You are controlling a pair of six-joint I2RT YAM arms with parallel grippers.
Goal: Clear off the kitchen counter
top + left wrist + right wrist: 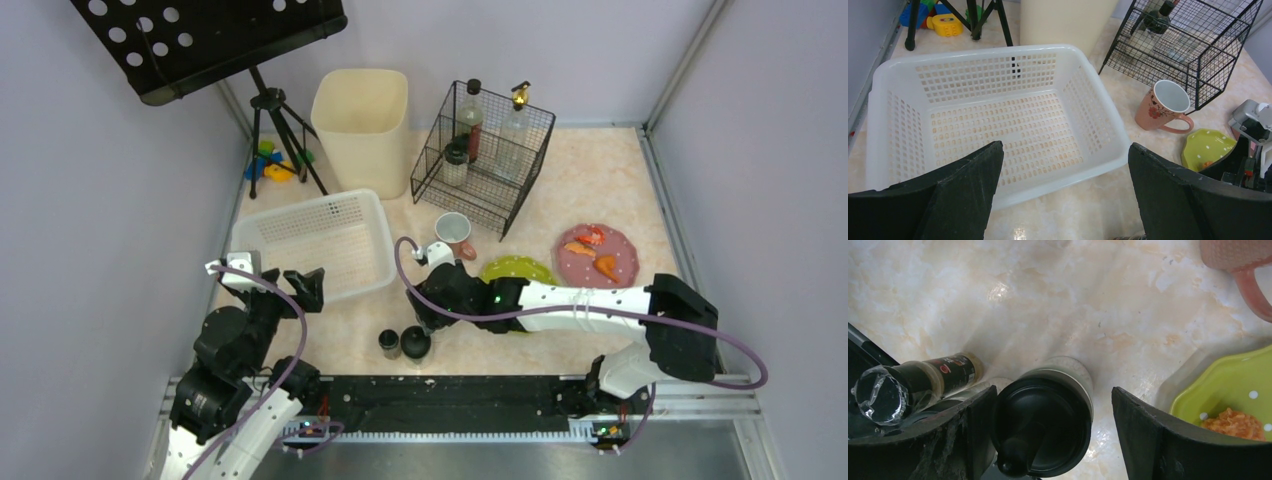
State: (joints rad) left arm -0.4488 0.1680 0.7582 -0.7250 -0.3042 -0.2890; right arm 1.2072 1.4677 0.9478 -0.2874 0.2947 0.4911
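Observation:
The kitchen counter (590, 175) is glossy beige-pink marble. A black-lidded jar (1043, 425) stands on it near the front, also seen from above (415, 343), with a smaller spice bottle (913, 385) to its left. My right gripper (1053, 390) is open and straddles the jar: the left finger touches its lid and the right finger stands apart. From above, the right gripper (422, 322) hangs just over the jar. My left gripper (1065, 147) is open and empty, hovering at the near rim of the white basket (998, 115).
A floral mug (453, 232), a green dish (517, 270) and a pink plate (597, 255) with orange food sit mid-counter. A wire rack (485, 150) with bottles and a cream bin (360, 115) stand at the back. A tripod (270, 130) and toys are at back left.

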